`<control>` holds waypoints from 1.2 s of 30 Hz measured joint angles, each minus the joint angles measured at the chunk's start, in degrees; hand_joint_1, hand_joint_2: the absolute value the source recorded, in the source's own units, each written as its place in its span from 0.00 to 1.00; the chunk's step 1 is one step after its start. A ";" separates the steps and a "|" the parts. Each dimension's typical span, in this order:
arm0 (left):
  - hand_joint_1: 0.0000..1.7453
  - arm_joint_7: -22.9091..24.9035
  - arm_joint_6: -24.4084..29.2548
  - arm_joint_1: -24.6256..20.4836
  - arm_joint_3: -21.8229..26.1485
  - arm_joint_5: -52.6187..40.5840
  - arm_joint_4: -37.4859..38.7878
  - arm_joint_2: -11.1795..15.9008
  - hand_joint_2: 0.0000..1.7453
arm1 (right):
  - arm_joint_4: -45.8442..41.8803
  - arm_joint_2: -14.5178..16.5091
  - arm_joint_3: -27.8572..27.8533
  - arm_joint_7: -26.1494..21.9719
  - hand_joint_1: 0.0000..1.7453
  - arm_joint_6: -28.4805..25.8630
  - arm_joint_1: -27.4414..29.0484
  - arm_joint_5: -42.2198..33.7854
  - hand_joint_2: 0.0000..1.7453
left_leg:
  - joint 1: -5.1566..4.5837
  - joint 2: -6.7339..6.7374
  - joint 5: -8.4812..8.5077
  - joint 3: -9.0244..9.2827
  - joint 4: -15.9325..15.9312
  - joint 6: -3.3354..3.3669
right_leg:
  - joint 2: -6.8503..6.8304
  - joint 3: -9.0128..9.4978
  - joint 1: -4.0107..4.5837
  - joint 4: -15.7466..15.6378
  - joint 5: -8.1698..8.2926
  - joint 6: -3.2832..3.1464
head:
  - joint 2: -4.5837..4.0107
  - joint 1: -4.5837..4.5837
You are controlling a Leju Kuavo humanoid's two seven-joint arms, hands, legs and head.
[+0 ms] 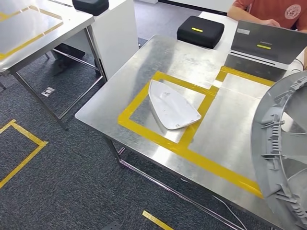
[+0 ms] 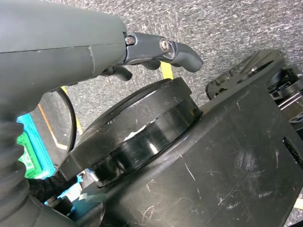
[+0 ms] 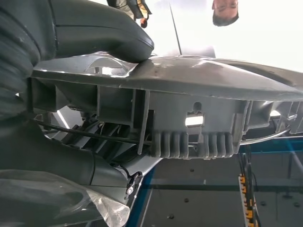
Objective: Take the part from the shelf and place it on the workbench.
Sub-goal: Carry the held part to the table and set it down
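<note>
A large round grey ribbed plastic part hangs over the right end of the metal workbench. My right hand grips its rim, thumb on one face and fingers under the other. A white, iron-shaped shell part lies inside a yellow tape frame on the bench. My left hand hangs low over the carpet, its fingers stretched out and holding nothing.
A black case and a grey laptop-like case sit at the bench's far side, where a person in an orange shirt sits. A second metal table and a white cabinet stand at the left.
</note>
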 joint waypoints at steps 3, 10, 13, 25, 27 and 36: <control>0.00 0.00 0.00 0.00 0.10 -0.03 0.00 0.00 1.00 | 0.03 0.00 -0.02 0.08 1.00 0.00 -0.03 0.00 1.00 | 0.11 0.00 0.07 0.00 -0.10 -0.62 | -0.01 -0.03 0.10 0.07 0.00 -0.23 | 0.00 0.01; 0.00 0.00 -0.02 0.01 0.20 -0.16 0.00 -0.02 1.00 | 0.03 0.00 -0.08 -0.30 1.00 0.00 -0.12 0.00 1.00 | 0.18 0.00 0.13 -0.02 -0.10 -1.17 | -0.01 0.00 0.12 0.09 0.08 -0.33 | 0.00 0.04; 0.00 0.00 -0.02 0.00 0.26 -0.32 0.00 -0.03 1.00 | 0.06 0.00 -0.10 -0.27 1.00 0.00 -0.13 0.01 1.00 | 0.12 0.00 0.12 -0.02 -0.04 -1.17 | -0.01 0.03 0.06 0.09 0.11 -0.34 | 0.00 0.04; 0.00 0.00 -0.02 0.00 0.57 -0.60 0.00 0.03 1.00 | 0.35 0.00 -0.09 0.84 1.00 -0.01 -0.13 0.02 1.00 | -0.16 0.10 0.72 0.29 -0.84 -0.06 | -0.09 0.18 -0.42 -0.85 0.84 0.67 | 0.00 -0.10; 0.00 0.00 -0.02 0.02 0.60 -0.63 0.00 -0.11 1.00 | 0.38 0.00 -0.08 1.00 1.00 -0.02 -0.12 0.00 1.00 | 0.32 0.29 1.98 1.09 -2.91 0.50 | 0.36 -0.81 -0.27 0.87 -0.41 0.92 | -0.01 0.03; 0.00 -0.06 -0.16 0.06 0.84 -0.73 0.00 0.06 1.00 | 1.05 -0.01 -0.05 1.39 1.00 -0.01 -0.37 0.03 1.00 | 1.96 1.13 0.16 1.57 -1.30 -2.28 | -1.07 -1.65 -1.90 2.54 0.52 3.54 | -0.01 0.41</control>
